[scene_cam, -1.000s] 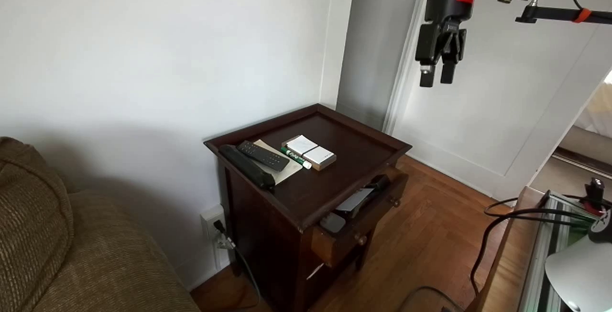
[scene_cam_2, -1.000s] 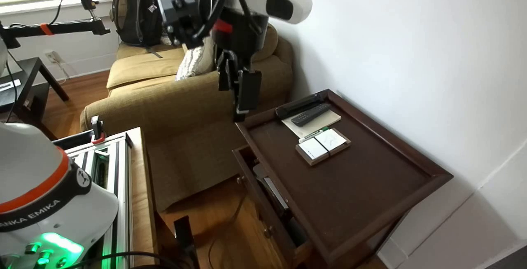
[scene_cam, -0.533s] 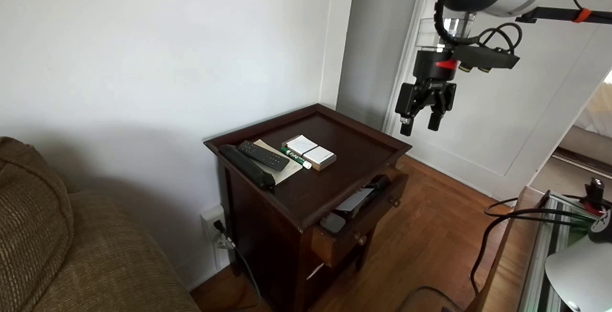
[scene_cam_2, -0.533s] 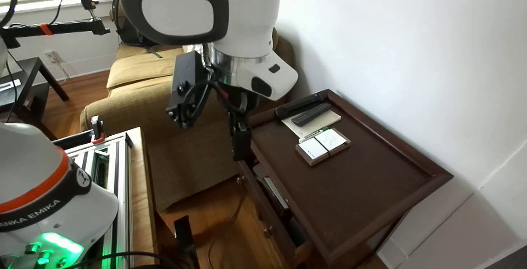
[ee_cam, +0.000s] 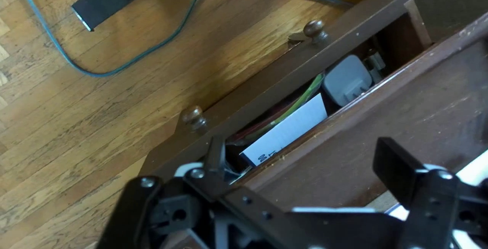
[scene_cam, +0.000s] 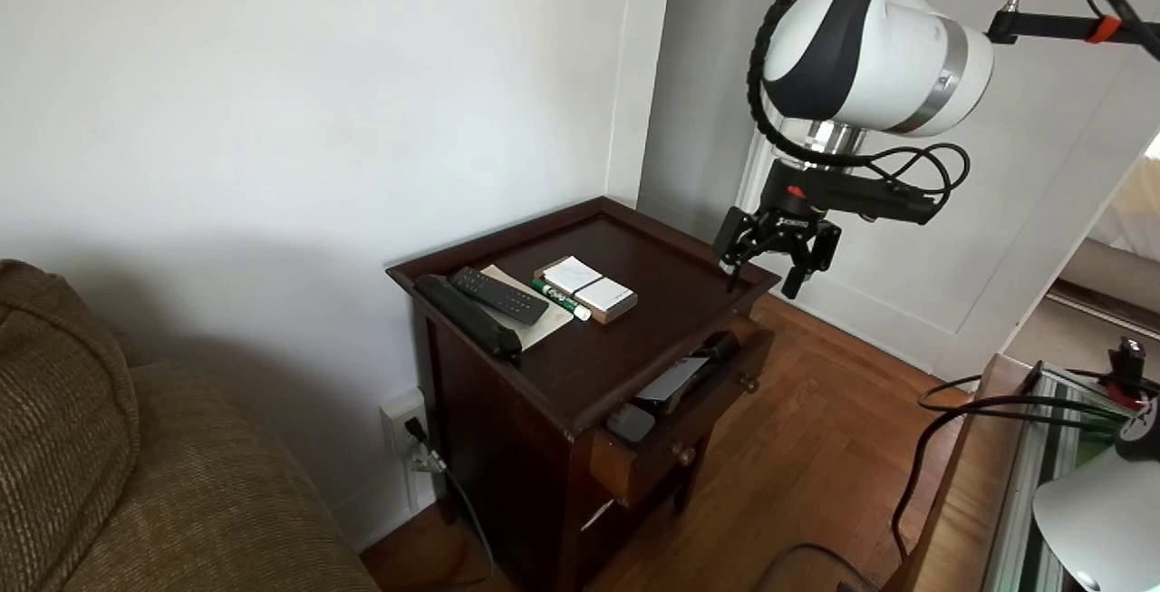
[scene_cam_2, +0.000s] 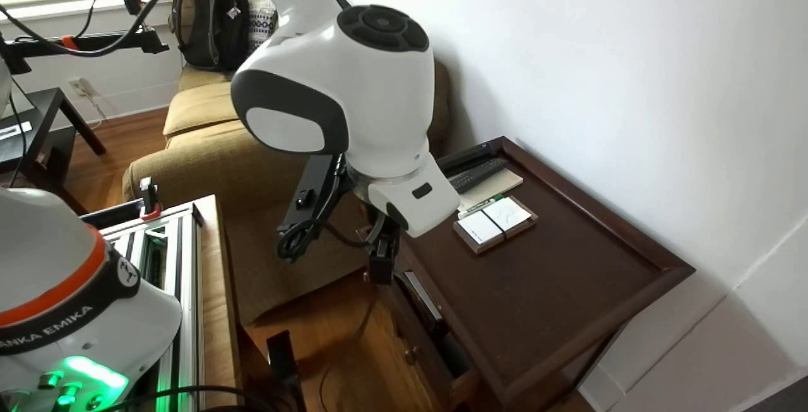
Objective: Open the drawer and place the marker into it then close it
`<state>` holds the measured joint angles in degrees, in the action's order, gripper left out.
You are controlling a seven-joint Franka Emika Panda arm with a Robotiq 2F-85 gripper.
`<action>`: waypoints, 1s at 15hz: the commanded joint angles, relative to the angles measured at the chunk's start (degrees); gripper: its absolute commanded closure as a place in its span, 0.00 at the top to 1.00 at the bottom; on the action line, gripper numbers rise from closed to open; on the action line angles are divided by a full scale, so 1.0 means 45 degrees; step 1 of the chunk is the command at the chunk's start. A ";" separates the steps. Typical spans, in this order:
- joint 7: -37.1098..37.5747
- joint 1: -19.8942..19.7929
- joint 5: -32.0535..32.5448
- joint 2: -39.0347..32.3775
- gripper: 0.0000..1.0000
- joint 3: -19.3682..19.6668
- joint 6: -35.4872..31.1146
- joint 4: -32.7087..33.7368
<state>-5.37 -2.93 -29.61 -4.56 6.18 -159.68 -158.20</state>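
Over the last second my black two-fingered gripper (scene_cam: 763,284) has come down and its fingers have stayed open, while the dark reddish-brown wooden drawer (ee_cam: 263,96) has stayed partly pulled out — so I take the opening step as unfinished and this as the approach to the drawer to pull it further open. The slim green-and-white marker (scene_cam: 562,299) lies on the dark reddish-brown wooden side table (scene_cam: 648,252), unmoved, nearer the edge by the brown fabric sofa (scene_cam: 208,483) than the edge opposite, just beside a white notepad (scene_cam: 609,293) banded to a tan wooden block (scene_cam: 620,312). My hand hangs tilted above the drawer-side edge, well apart from the marker. Its fingers stand wide, nothing held between them, and I see no contact with the table or the drawer. In the wrist view one finger appears in front of the drawer and the other in front of the table — the next move likely calls for going down beside the table to the drawer's front.
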 commanded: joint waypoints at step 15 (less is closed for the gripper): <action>-0.1198 -0.0675 -0.6038 -0.4096 1.00 -0.0959 -0.1251 0.0770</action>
<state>-10.77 -5.98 -56.78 -23.00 1.86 -165.31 -154.72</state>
